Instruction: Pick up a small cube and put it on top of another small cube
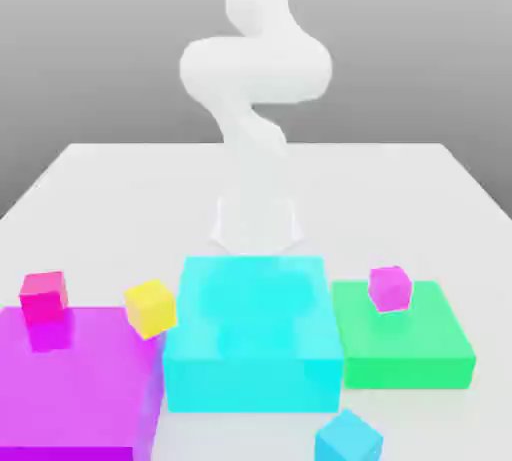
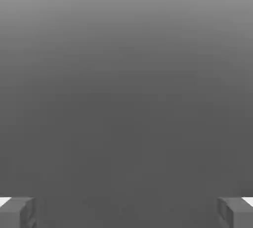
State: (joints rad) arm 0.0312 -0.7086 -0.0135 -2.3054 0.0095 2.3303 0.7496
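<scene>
Hand (image 2: 126,213): fingers (image 2: 19,212) spread fully apart, nothing between them.
Small cyan cube (image 1: 348,438): on the white worktop (image 1: 110,199), just in front of the large cyan block (image 1: 255,344).
Small magenta-purple cube (image 1: 390,288): on top of the green block (image 1: 405,344).
Pink-red cube (image 1: 45,297): on the large magenta block (image 1: 75,384).
Yellow cube (image 1: 151,308): on the large magenta block, at the corner by the cyan block.

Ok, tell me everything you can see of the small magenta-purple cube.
The small magenta-purple cube is a plain, smooth, matte-looking block with no markings. It sits on top of the flat green block, toward that block's rear edge on the exterior view's left side, turned slightly so a corner faces the camera. Only the green block touches it.
</scene>
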